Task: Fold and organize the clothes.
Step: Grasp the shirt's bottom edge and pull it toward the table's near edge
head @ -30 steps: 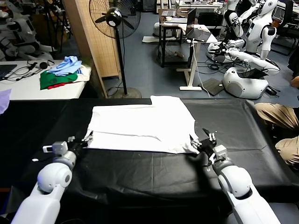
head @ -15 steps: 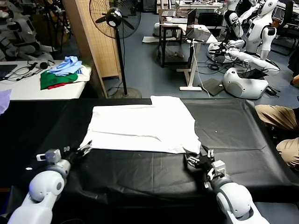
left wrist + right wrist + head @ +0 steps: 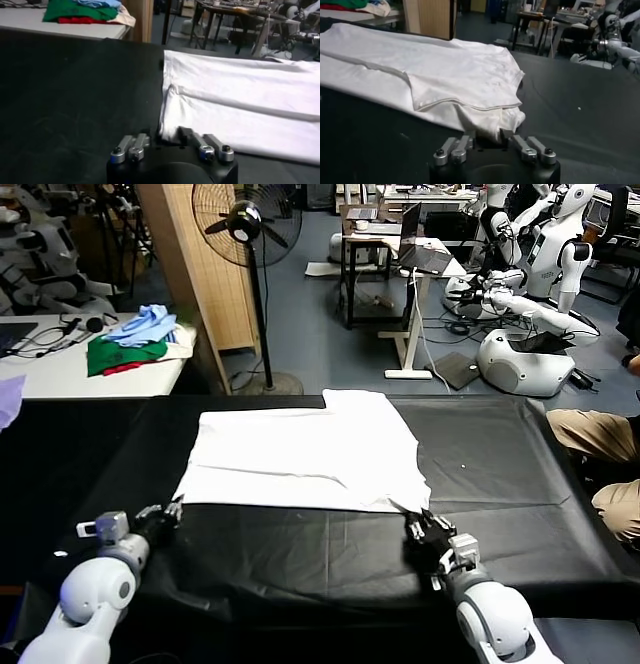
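Observation:
The white T-shirt (image 3: 305, 449) lies flat on the black table (image 3: 300, 549), with its sides folded in and the plain side up. My left gripper (image 3: 170, 510) is at its near left corner, closing on the hem. The left wrist view shows that corner of the T-shirt (image 3: 240, 100) tucked into my left gripper (image 3: 169, 137). At the near right corner my right gripper (image 3: 415, 522) is closing on the cloth. In the right wrist view a bunched corner of the T-shirt (image 3: 445, 75) sits inside my right gripper (image 3: 487, 134).
A pile of blue, green and red garments (image 3: 135, 339) lies on a white table at the back left. A standing fan (image 3: 245, 224) and a wooden panel (image 3: 195, 274) stand behind the table. A person's legs (image 3: 600, 444) are at the right edge.
Both grippers were open a second ago and are closing on the shirt's near corners. Both arms drew back toward the table's near edge, and the near hem shifted slightly.

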Controlling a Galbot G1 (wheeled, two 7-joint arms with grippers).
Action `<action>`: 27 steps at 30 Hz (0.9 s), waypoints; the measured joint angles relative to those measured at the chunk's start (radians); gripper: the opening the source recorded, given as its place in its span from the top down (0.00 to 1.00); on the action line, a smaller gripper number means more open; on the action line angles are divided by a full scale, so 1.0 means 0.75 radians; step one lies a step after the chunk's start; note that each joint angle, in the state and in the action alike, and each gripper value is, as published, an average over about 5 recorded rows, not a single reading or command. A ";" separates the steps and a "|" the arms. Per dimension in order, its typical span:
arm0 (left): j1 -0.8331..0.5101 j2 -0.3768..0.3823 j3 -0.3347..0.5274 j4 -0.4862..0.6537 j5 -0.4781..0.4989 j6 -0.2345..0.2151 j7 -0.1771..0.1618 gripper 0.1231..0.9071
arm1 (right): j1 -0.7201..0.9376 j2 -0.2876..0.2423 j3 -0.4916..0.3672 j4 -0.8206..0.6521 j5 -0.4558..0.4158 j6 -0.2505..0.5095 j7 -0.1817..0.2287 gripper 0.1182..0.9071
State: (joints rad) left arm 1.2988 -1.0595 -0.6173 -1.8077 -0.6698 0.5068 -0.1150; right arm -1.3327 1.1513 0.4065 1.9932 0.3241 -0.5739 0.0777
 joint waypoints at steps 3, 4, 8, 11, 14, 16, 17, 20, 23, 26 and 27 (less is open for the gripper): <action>0.026 -0.005 -0.005 -0.028 0.002 0.000 -0.002 0.99 | -0.014 -0.022 0.013 0.039 0.053 -0.069 0.037 0.99; 0.037 -0.006 -0.007 -0.042 0.004 0.003 -0.006 0.99 | -0.022 -0.031 0.019 0.056 0.069 -0.093 0.048 0.99; 0.100 -0.005 -0.016 -0.132 0.013 0.032 -0.036 0.99 | -0.076 -0.080 0.053 0.146 0.117 -0.185 0.068 0.99; 0.168 0.009 -0.030 -0.221 0.013 0.060 -0.067 0.99 | -0.138 -0.120 0.083 0.222 0.131 -0.215 0.071 0.99; 0.250 0.031 -0.050 -0.311 0.012 0.086 -0.091 0.99 | -0.210 -0.148 0.114 0.297 0.134 -0.217 0.079 0.99; 0.307 0.045 -0.063 -0.366 0.014 0.099 -0.101 0.99 | -0.259 -0.157 0.134 0.341 0.133 -0.217 0.086 0.99; 0.337 0.052 -0.070 -0.391 0.018 0.103 -0.104 0.99 | -0.282 -0.159 0.142 0.361 0.132 -0.217 0.088 0.99; 0.428 0.067 -0.097 -0.451 0.038 0.102 -0.104 0.99 | -0.338 -0.163 0.158 0.402 0.124 -0.217 0.093 0.99; 0.514 0.072 -0.130 -0.489 0.047 0.098 -0.102 0.99 | -0.377 -0.162 0.162 0.423 0.108 -0.217 0.092 0.99; 0.583 0.075 -0.161 -0.516 0.037 0.096 -0.102 0.99 | -0.404 -0.160 0.165 0.443 0.095 -0.217 0.086 0.99; 0.602 0.076 -0.170 -0.526 0.034 0.096 -0.102 0.99 | -0.413 -0.159 0.165 0.451 0.091 -0.217 0.084 0.96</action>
State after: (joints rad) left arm 1.7501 -1.0028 -0.7451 -2.2019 -0.6441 0.5786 -0.1913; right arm -1.6424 1.0320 0.5301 2.3314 0.3926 -0.7366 0.1407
